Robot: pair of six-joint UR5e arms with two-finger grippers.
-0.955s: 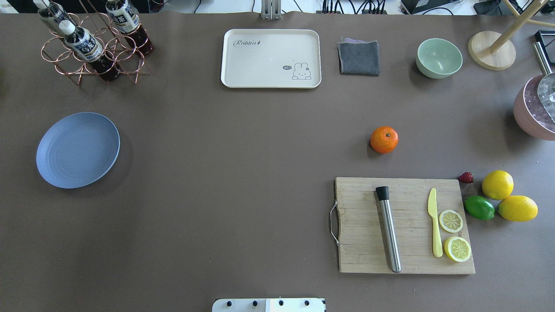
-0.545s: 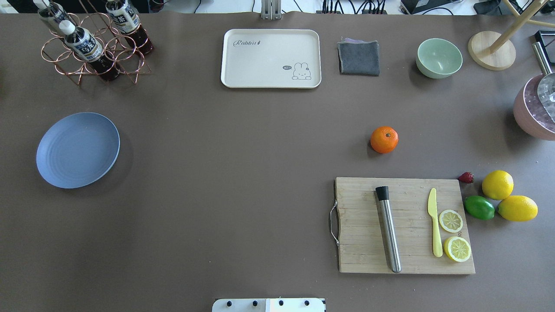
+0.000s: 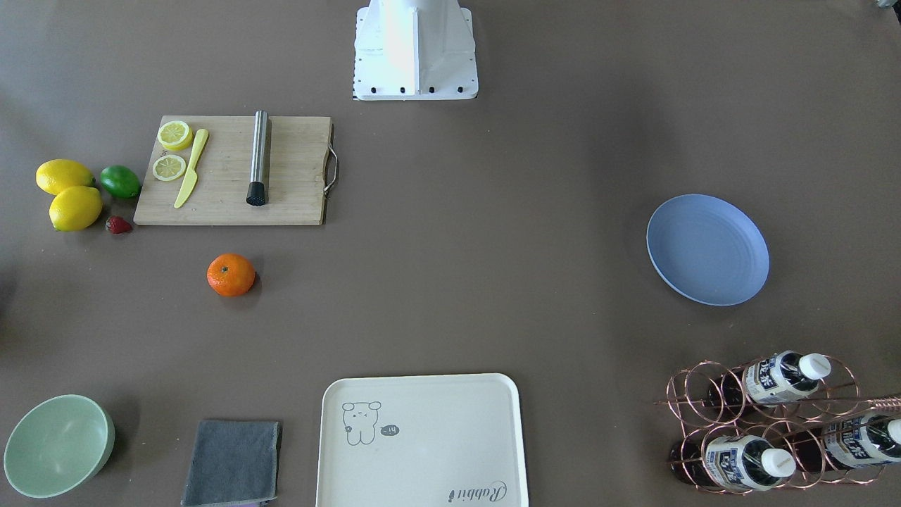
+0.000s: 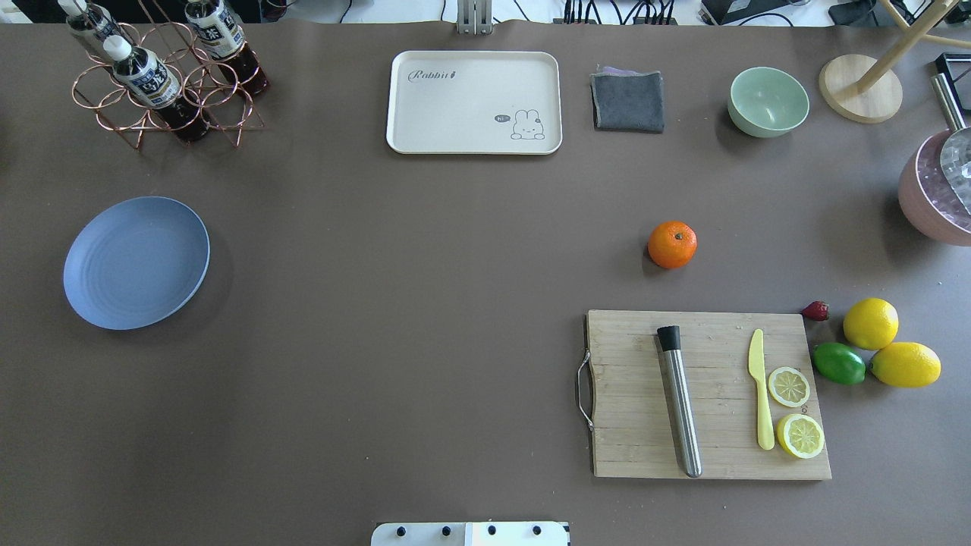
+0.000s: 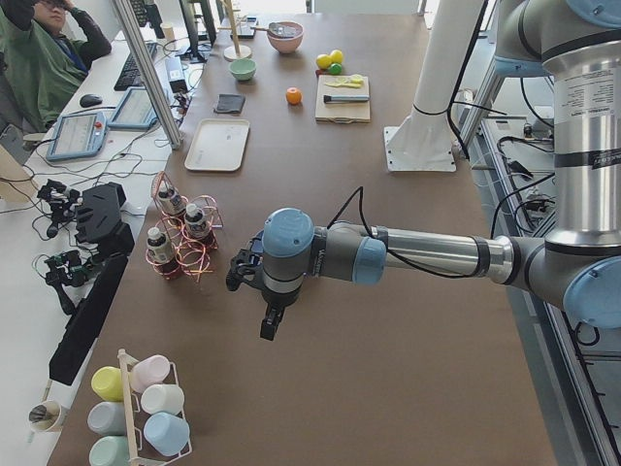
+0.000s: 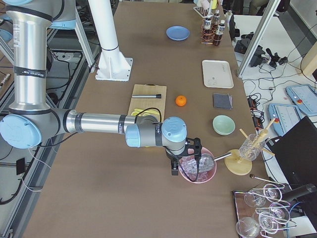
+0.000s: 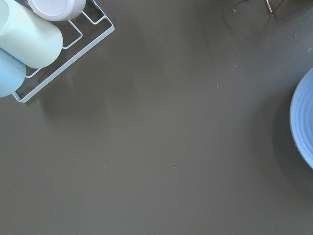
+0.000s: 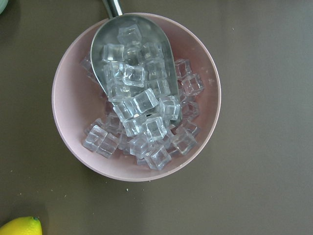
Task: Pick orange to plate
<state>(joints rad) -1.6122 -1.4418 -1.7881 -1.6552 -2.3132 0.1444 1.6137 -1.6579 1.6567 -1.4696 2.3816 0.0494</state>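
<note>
The orange (image 4: 672,244) sits alone on the brown table, right of centre and just beyond the cutting board (image 4: 709,394); it also shows as the orange (image 3: 231,274). Far to the left lies the blue-lavender plate (image 4: 136,262), with nothing on it. The plate's edge (image 7: 303,125) shows at the right of the left wrist view. Both grippers show only in the side views. The left gripper (image 5: 269,325) hangs over the table's left end. The right gripper (image 6: 174,168) hovers at the pink ice bowl (image 6: 198,168). Both are open.
Two lemons (image 4: 887,345), a lime (image 4: 838,363) and a strawberry (image 4: 815,310) lie right of the board. At the back stand a cream tray (image 4: 474,102), grey cloth (image 4: 628,100), green bowl (image 4: 768,101) and bottle rack (image 4: 163,72). A cup rack (image 7: 63,54) stands at the left end.
</note>
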